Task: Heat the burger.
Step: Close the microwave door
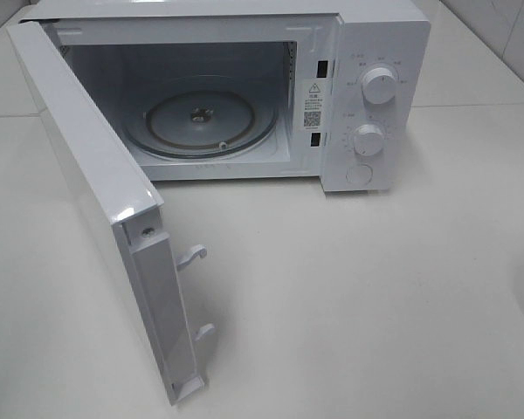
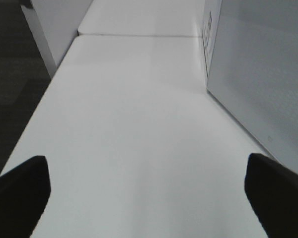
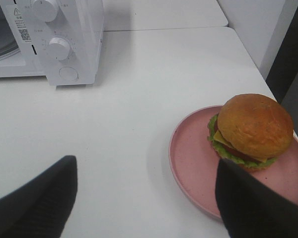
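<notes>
The burger (image 3: 251,130), with a tan domed bun and green and red layers, sits on a pink plate (image 3: 188,153) in the right wrist view only. My right gripper (image 3: 146,198) is open just short of the plate, and one dark finger (image 3: 248,203) overlaps the plate's near rim. Nothing is held between its fingers. The white microwave (image 1: 367,52) stands at the back with its door (image 1: 87,166) swung wide open and the glass turntable (image 1: 201,118) bare. My left gripper (image 2: 146,198) is open over bare table. Neither arm shows in the exterior high view.
The open door juts toward the table's front left, with two latch hooks (image 1: 192,256) on its edge. A white microwave panel (image 2: 258,74) runs close beside the left gripper. The microwave's knobs (image 3: 58,48) face the right gripper. The table edge (image 3: 248,54) lies beyond the plate.
</notes>
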`<state>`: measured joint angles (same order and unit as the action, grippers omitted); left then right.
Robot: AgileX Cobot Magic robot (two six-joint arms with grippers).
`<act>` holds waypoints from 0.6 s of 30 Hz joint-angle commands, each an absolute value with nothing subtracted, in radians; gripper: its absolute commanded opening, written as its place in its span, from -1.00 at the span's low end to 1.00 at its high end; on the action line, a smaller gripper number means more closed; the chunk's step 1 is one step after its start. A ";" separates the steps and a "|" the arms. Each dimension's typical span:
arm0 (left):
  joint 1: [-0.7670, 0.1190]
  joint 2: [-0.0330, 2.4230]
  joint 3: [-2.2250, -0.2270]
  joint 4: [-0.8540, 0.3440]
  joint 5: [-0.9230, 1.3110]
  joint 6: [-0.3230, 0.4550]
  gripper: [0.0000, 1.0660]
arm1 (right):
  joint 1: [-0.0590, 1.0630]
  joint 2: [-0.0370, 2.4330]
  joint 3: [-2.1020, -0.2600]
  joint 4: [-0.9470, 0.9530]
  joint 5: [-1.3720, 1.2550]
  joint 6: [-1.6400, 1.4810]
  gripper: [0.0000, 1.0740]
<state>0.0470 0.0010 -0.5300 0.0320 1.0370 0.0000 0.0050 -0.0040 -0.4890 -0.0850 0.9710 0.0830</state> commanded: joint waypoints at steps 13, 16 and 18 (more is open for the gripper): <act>0.049 0.340 -0.382 0.036 0.241 0.000 -1.00 | -0.001 -0.035 -0.490 -0.080 0.964 0.074 0.41; 0.049 0.457 -0.319 -0.083 0.035 0.000 -1.00 | -0.001 -0.035 -0.490 -0.080 0.964 0.074 0.41; 0.049 0.489 -0.306 -0.102 -0.010 0.000 -1.00 | -0.001 -0.035 -0.490 -0.080 0.964 0.074 0.41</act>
